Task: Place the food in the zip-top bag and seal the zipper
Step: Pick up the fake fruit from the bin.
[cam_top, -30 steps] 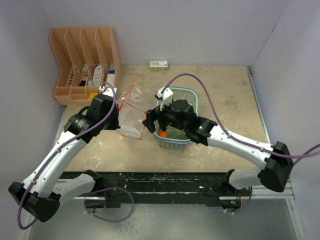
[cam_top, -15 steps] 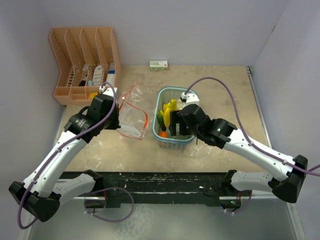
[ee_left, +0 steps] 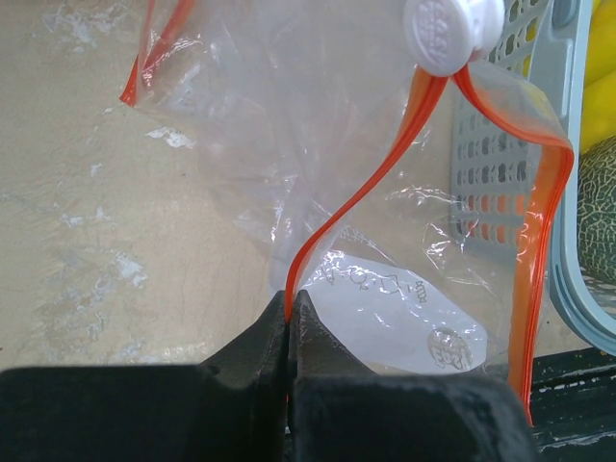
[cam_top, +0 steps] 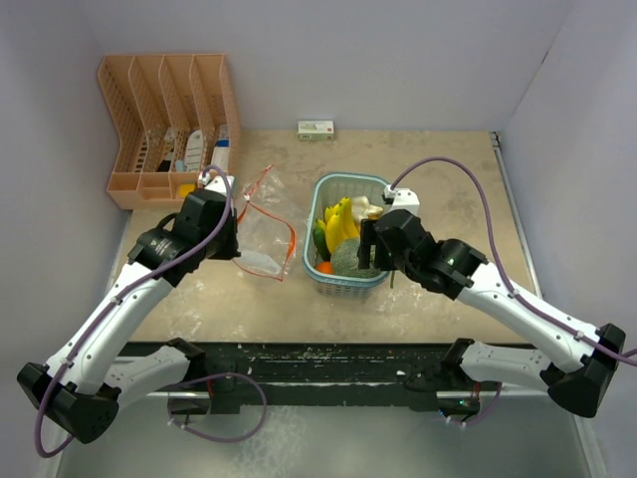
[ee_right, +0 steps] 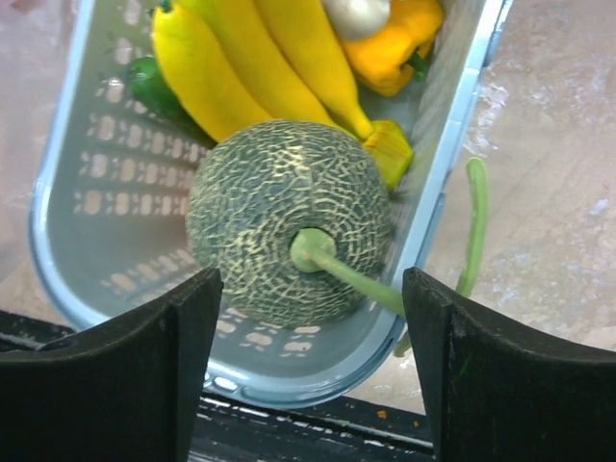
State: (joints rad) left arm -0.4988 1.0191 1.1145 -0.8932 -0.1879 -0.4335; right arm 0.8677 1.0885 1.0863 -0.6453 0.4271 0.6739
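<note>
Right wrist: R tool (ee_right: 310,279) hovering open over melon (ee_right: 289,212) in basket (ee_right: 452,154).
L tool (ee_left: 289,300) clamping bag (ee_left: 385,308) by zip strip (ee_left: 339,207), left of basket.

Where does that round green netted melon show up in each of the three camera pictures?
Top external: melon at the near end of the basket, beside the bananas.
Left wrist: melon is a sliver at the right edge, past the basket wall.
Right wrist: melon fills the middle, inside the basket.
Shared landmark: the light blue basket.
</note>
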